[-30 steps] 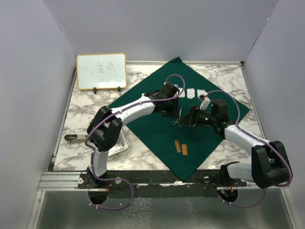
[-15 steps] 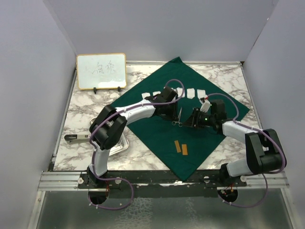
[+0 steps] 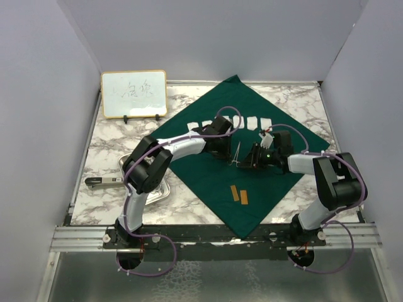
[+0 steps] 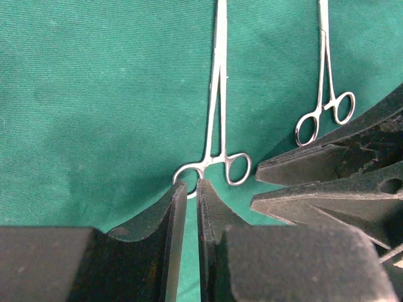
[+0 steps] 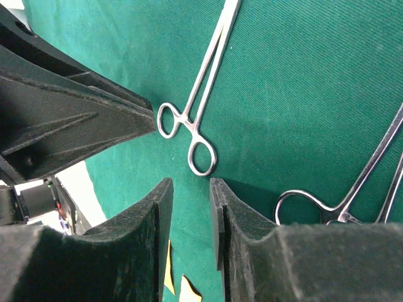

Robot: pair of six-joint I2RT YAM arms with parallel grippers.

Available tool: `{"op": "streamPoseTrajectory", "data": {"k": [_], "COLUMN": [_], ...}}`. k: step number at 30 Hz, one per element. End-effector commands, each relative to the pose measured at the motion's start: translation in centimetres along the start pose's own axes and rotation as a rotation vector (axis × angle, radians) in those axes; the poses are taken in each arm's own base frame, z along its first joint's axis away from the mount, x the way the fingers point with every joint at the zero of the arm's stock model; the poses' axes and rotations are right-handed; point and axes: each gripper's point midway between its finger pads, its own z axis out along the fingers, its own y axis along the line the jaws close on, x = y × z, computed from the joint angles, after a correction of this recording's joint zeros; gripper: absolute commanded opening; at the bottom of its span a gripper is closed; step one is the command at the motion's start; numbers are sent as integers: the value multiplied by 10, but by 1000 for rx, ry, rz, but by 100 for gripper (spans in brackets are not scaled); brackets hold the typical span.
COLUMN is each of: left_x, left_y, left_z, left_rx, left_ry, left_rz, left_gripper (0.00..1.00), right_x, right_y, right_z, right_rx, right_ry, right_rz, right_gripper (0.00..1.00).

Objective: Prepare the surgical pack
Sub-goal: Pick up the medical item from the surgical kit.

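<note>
Both tools narrowed; left tool (image 4: 191,184) nearly pinches forceps (image 4: 217,119); right tool (image 5: 191,182) ajar, empty

Silver instruments (image 4: 217,126) flat on green drape (image 3: 208,176)

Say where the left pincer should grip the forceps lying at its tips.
Probably the near finger ring, approached from the handle end: the forceps lie flat on the green drape, rings toward the left pincer, shafts pointing away.
</note>
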Motion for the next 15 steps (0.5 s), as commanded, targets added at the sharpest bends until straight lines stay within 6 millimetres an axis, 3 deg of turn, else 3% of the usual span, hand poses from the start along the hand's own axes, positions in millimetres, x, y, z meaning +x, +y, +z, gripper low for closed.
{"op": "streamPoseTrajectory", "data": {"k": [1,10,15], "left_x": [3,24,31], "left_y": [6,28,33], "left_z": [10,24,24], "left_rx": [-7,-60,-73], "left_ry": [8,64,76], "left_rz": [-6,-40,-50], "left_gripper": [16,13,12], "right_x": [-16,-13,-7], "right_y": [-2,-16,-7], "right_z": [1,6,11], "right_rx": [22,76,11], "right_ry": [-41,-26,-7], "right_rz": [-13,18,50], "right_gripper": [32,35,35]}}
